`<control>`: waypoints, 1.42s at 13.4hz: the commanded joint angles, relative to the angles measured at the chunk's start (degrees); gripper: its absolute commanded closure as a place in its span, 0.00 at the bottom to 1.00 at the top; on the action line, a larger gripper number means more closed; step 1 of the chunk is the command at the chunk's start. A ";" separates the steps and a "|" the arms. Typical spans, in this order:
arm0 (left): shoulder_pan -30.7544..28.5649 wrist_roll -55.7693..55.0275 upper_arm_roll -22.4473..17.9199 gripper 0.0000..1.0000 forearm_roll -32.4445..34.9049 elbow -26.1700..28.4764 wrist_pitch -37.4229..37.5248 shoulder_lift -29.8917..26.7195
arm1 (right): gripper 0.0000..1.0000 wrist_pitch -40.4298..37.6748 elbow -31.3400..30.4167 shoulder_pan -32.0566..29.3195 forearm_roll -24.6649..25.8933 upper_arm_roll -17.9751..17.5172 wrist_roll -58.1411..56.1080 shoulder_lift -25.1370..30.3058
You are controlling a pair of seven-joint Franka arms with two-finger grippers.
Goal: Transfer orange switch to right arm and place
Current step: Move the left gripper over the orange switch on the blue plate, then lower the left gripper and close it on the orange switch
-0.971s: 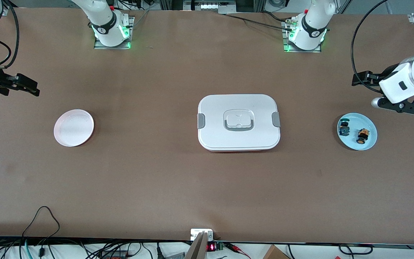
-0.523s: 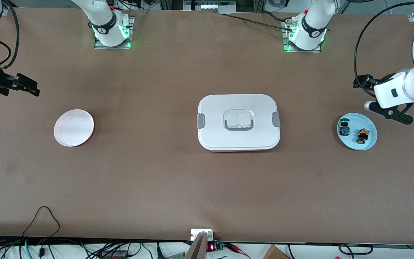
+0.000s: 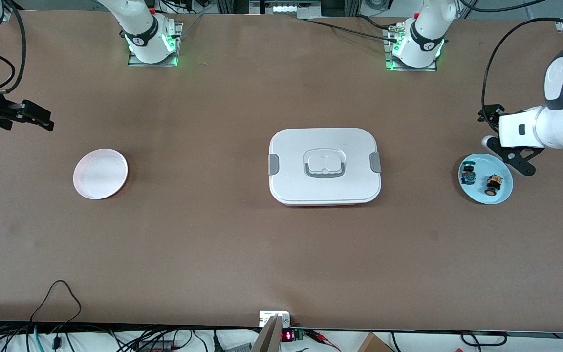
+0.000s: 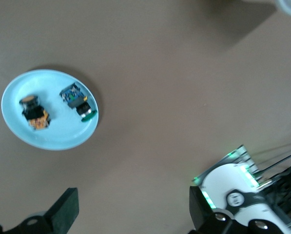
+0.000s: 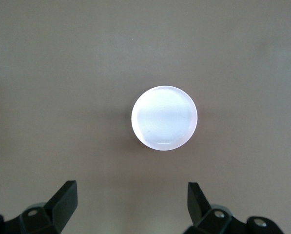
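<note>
The orange switch (image 3: 493,184) lies on a light blue plate (image 3: 501,193) toward the left arm's end of the table, beside a blue-green switch (image 3: 468,174). The left wrist view shows the orange switch (image 4: 34,112), the blue-green switch (image 4: 77,100) and the plate (image 4: 57,139) too. My left gripper (image 3: 500,136) hangs open and empty over the table by the plate's rim that is farther from the front camera; in its own view the gripper (image 4: 133,212) has nothing between its fingers. My right gripper (image 3: 22,115) waits open and empty at the right arm's end, over the table; its wrist view shows it (image 5: 133,202) empty.
A white lidded box (image 3: 324,166) with grey latches stands mid-table. A pale pink round plate (image 3: 100,173) lies toward the right arm's end and also shows in the right wrist view (image 5: 164,118). Cables run along the table edge nearest the front camera.
My left arm has swung in toward the blue plate, bringing its open gripper close to the plate's rim. The right arm, both switches and both plates have not moved.
</note>
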State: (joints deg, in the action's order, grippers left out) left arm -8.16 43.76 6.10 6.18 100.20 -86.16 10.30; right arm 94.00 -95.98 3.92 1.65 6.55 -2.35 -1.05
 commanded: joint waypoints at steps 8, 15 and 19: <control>-10.56 53.48 0.32 0.00 0.76 11.86 -28.96 6.38 | 0.00 -0.31 0.79 -0.32 -0.16 -0.22 0.59 -0.35; -16.35 84.61 0.49 0.00 2.43 11.34 -46.09 15.00 | 0.00 -0.49 0.79 -0.76 -0.07 -0.05 0.59 -0.53; -18.38 88.86 0.58 0.00 1.99 11.42 -52.51 18.69 | 0.00 -0.31 0.79 -0.49 -0.16 -0.04 0.67 -0.71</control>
State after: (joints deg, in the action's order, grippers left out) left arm -25.78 129.94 5.92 7.96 112.58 -136.36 26.99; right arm 93.98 -95.98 3.74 1.65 6.90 -2.34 -1.39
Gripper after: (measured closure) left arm 0.000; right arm 0.000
